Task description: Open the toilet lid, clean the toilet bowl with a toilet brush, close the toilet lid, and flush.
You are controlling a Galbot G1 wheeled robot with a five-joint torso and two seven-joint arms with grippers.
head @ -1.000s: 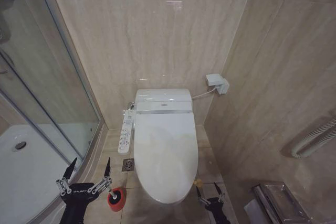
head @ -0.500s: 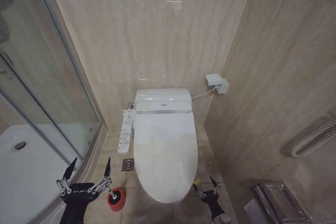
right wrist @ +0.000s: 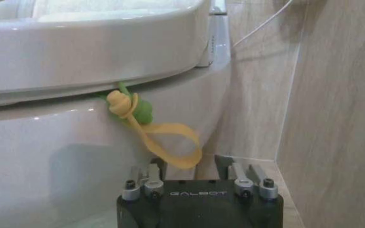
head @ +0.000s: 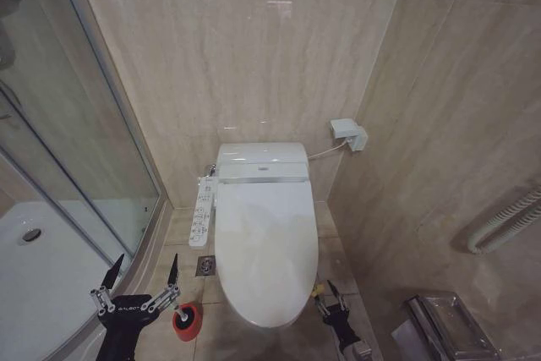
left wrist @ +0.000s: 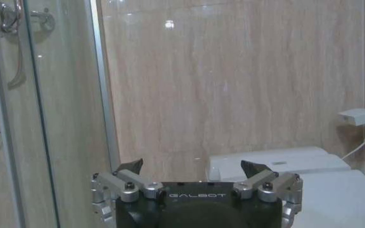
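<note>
The right claw [head: 332,301] is sitting low at the near right corner of the closed toilet lid [head: 266,238], its fingers spread a little, with the yellow-green loop tag [right wrist: 154,135] hanging just ahead of and above them, so the lid-opening step looks to be in hand. Next it is likely needing to close on that loop and lift. The left claw [head: 142,276] is waiting spread wide, with the toilet brush [head: 181,314] in its red cup holder [head: 188,324] just beside it on the floor.
</note>
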